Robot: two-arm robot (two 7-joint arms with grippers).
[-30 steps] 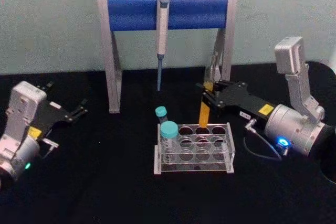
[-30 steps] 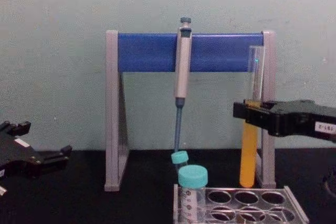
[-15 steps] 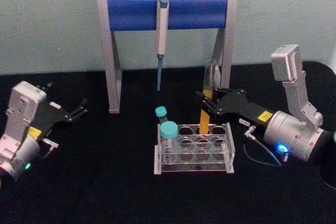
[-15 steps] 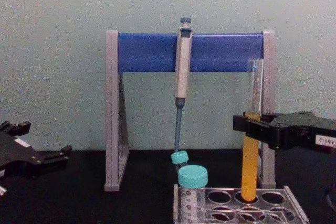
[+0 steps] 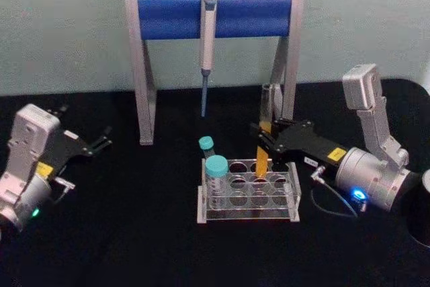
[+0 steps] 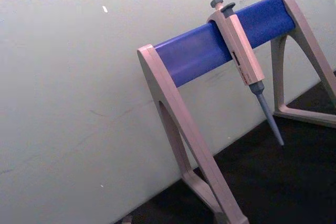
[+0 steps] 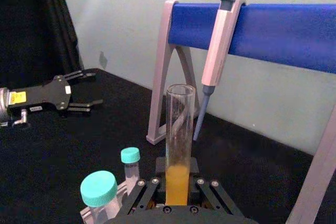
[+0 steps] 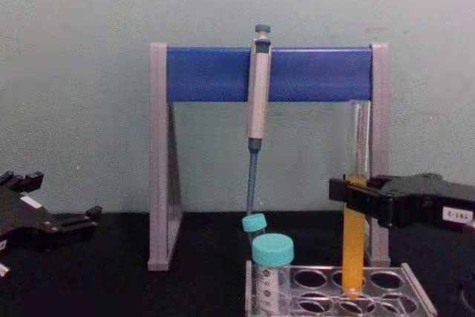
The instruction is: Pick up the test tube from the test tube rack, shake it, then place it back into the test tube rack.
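Observation:
The test tube (image 5: 262,156) is tall, clear and uncapped, with yellow-orange liquid in its lower half. It stands upright with its lower end down in a back-row hole of the clear test tube rack (image 5: 294,193). My right gripper (image 5: 262,138) is shut on the tube near the liquid's top; from the chest its black jaws clamp the test tube (image 8: 354,239) above the rack (image 8: 413,289). In the right wrist view the tube (image 7: 178,145) rises from between the gripper's fingers (image 7: 142,190). My left gripper (image 5: 102,140) rests open at the far left, well away from the rack.
A grey-and-blue pipette stand (image 5: 168,17) rises behind the rack, with a grey-blue pipette (image 5: 207,31) hanging from its bar. Two teal-capped tubes (image 5: 216,167) (image 5: 206,144) occupy the rack's left column. The black tabletop runs back to a pale wall.
My right gripper came down with the test tube, whose bottom went from above the rack into a back-row hole. The left arm stayed still.

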